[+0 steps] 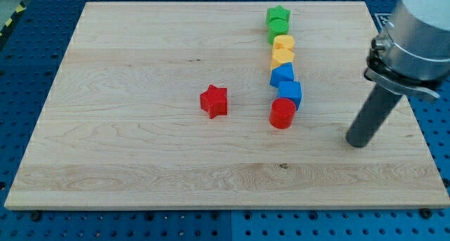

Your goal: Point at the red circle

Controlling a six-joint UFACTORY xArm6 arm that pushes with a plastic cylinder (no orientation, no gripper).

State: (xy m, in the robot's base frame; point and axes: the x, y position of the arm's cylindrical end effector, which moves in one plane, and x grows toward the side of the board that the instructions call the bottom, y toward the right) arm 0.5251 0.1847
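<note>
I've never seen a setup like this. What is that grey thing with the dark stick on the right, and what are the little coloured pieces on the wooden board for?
The grey thing is the end of a robot arm. It has no hand: it ends in a straight dark rod, and its lower end, my tip, slides over the wooden board to push or point at blocks. Nothing is held. There is one picture only, looking down at the board at a slant.

On the board, a column of blocks runs down from the view's top: a green star, a second green block, two yellow blocks, two blue blocks, and at its foot the red circle. A red star sits alone to the view's left.

My tip stands to the view's right of the red circle, apart from it.
</note>
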